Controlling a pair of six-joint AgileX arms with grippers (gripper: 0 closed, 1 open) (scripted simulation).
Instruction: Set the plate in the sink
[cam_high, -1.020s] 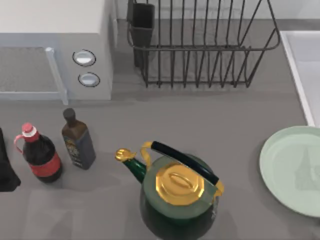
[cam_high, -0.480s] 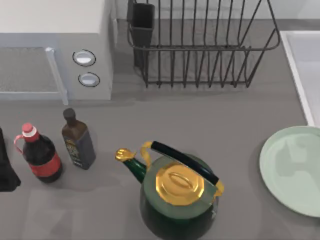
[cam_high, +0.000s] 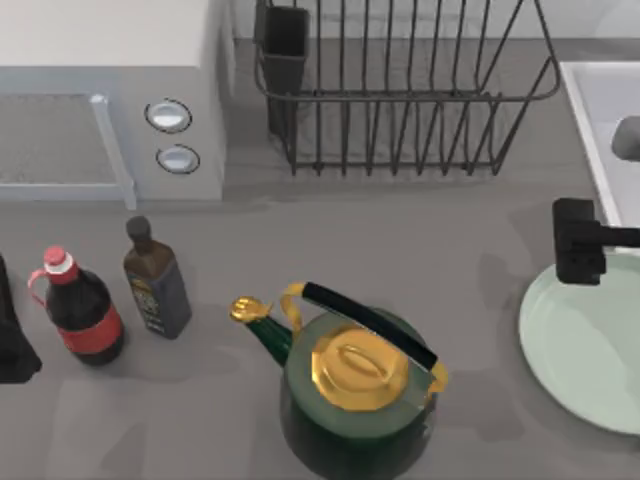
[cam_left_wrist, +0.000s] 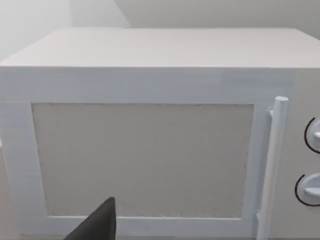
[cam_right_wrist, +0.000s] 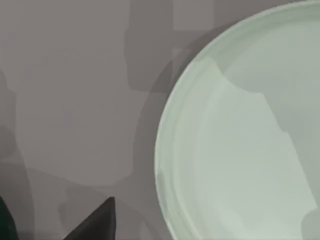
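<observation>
Plate (cam_high: 590, 345) lies ungrasped on the counter just below my right gripper (cam_high: 578, 242), finger state indeterminable; sink (cam_high: 600, 110) placement remains.

Glossy, smooth mint-green plate (cam_high: 590, 350) on a matt grey countertop (cam_high: 400, 240); dark metal wire dish rack (cam_high: 400, 90); shiny gold-lidded kettle (cam_high: 355, 395).

No readable text on anything.
</observation>
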